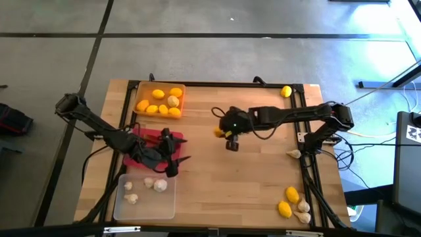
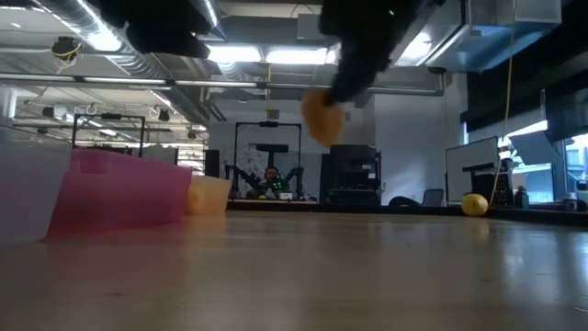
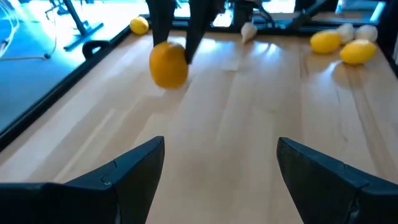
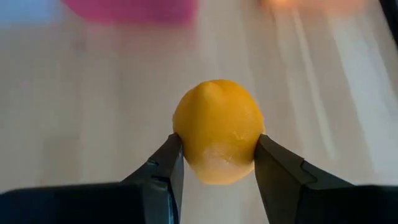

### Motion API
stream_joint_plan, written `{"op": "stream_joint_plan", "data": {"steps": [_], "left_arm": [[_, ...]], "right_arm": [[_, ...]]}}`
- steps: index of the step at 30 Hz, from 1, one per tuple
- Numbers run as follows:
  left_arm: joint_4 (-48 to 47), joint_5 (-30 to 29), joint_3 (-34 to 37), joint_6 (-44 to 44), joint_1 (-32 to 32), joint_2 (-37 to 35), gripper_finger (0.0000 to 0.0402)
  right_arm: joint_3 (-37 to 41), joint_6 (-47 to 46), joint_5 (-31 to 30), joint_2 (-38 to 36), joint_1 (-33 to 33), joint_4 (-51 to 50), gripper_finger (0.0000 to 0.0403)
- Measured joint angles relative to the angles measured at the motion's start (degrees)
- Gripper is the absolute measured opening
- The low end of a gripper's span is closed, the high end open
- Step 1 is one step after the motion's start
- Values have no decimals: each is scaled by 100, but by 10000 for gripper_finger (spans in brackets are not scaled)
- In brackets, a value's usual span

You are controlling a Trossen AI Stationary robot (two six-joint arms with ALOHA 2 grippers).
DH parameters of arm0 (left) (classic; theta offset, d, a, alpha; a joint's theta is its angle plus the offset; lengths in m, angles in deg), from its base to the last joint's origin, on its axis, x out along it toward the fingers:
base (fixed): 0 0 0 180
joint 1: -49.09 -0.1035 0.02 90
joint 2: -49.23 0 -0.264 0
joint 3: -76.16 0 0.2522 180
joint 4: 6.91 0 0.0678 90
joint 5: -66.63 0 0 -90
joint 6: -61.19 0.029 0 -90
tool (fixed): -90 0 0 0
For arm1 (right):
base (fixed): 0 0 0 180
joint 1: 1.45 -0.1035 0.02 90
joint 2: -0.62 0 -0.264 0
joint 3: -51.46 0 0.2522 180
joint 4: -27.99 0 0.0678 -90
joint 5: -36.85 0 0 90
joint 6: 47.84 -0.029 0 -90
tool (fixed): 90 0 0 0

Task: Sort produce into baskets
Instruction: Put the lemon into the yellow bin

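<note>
- At the table's left, the clear basket (image 1: 145, 204) sits nearest the front edge and holds a few white garlic bulbs (image 1: 160, 185).
- Just behind it, the red-pink basket (image 1: 150, 135) is largely covered by the left gripper (image 1: 172, 157), which hovers over it with its jaws spread wide and nothing between them; in the left wrist view its two fingers (image 3: 118, 174) stand well apart over bare wood.
- Farther back, the orange basket (image 1: 141, 89) already holds a batch of yellow lemons (image 1: 158, 94), with one pale garlic-like piece (image 1: 173, 101) among them.
- Near the table's middle, the right gripper (image 4: 217, 163) is clamped on a lemon (image 4: 217, 130), one finger on each side; the low view shows the fruit lifted clear of the wood.
- The step in hand appears to be carrying this lemon toward the open left gripper.
- The next move calls for travelling left until the fruit is between the left gripper's fingers, letting them close on it, then opening the right jaws.
- At the right, unsorted produce remains: a lemon by the back edge (image 1: 286, 91), a garlic bulb at the right edge (image 1: 293, 153), and a cluster of lemons and garlic at the front right corner (image 1: 294, 203).
</note>
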Motion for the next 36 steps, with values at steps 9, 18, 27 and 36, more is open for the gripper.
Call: {"op": "stream_joint_plan", "data": {"steps": [9,18,27,36], "left_arm": [[653,3,296,175,-267,0,308],[977,6,431,144,-433,2,308],[1824,510,432,758,-468,2,308],[1793,629,434,888,-470,147,308]], "right_arm": [[0,60,1041,0,0,1577,143],[133,200,1166,42,-337,2722,143],[184,225,872,217,-499,3130,143],[175,223,1019,493,-580,3968,143]]}}
